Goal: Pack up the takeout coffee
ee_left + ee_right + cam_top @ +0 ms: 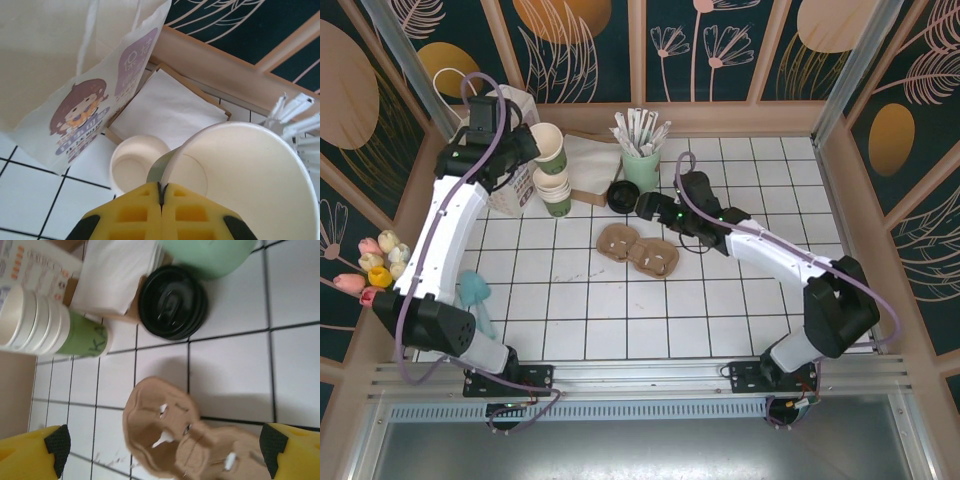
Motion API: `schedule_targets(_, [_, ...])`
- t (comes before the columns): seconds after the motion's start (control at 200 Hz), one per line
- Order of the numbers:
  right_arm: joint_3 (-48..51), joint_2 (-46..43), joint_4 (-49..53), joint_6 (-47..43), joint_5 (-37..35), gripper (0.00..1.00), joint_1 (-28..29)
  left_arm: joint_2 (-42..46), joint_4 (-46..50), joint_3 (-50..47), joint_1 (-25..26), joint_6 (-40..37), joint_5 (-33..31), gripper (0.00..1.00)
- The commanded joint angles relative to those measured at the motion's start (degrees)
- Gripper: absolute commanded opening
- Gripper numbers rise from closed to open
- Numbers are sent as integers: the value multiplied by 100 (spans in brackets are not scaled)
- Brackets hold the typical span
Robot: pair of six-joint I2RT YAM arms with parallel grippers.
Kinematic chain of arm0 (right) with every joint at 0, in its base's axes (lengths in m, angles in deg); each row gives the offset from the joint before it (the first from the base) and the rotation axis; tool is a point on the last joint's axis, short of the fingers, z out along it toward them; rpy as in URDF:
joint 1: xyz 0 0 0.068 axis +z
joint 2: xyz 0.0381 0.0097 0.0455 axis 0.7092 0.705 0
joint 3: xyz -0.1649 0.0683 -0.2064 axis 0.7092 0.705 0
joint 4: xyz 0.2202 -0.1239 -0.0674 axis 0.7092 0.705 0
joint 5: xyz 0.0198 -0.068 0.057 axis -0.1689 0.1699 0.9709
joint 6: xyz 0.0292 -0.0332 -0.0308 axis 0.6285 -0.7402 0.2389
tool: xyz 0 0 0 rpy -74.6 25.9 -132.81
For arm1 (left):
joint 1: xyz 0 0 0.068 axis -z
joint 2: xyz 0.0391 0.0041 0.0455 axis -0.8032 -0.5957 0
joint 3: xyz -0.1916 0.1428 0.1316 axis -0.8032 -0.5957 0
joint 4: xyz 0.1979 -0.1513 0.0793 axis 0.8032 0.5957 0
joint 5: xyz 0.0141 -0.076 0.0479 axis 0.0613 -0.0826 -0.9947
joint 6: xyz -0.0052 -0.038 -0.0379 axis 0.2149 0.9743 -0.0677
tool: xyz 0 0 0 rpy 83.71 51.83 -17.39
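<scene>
My left gripper (161,186) is shut on the rim of a paper cup (250,170), a sliver of whose green side shows by the yellow pads. In the top view this cup (547,143) hangs tilted in the left gripper (527,146), just above the stack of lidless cups (556,190). A round black lid (173,301) lies on the tiles beside the stack of cups (50,322). Over a brown pulp cup carrier (185,440) my right gripper (162,455) stands open, holding nothing. From above, the right gripper (646,206) sits just right of the lid (623,192).
A white printed paper bag (510,150) stands behind the cups, with a pile of napkins (590,160) next to it. A mint green holder of white sticks (641,165) is behind the lid. Tulips (375,265) and a teal object (472,290) lie at the left.
</scene>
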Motion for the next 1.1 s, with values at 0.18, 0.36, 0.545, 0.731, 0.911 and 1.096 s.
schedule_targets(0.18, [-1216, 1125, 534, -858, 1498, 98, 748, 820, 1597, -779, -7, -653, 34, 0])
schedule_targets(0.36, [-2117, 2062, 1333, -1370, 2003, 99, 1207, 1457, 1417, -1903, -8, -554, -40, 0])
schedule_targets(0.545, [-2586, 2723, 1702, -1182, 1919, 99, 1342, 1759, 1303, -2577, -6, -300, -566, 0])
schedule_targets(0.731, [-2577, 2869, 1724, -956, 1365, 99, 1325, 1764, 1225, -2885, -13, -172, -760, 0])
schedule_targets(0.911, [-2059, 2519, 1617, -384, 249, 99, 1081, 1903, 545, -3301, 67, -63, 182, 0])
schedule_targets(1.096, [-1381, 2099, 1455, -215, -255, 99, 514, 1897, -213, -3668, 393, 70, 751, 0])
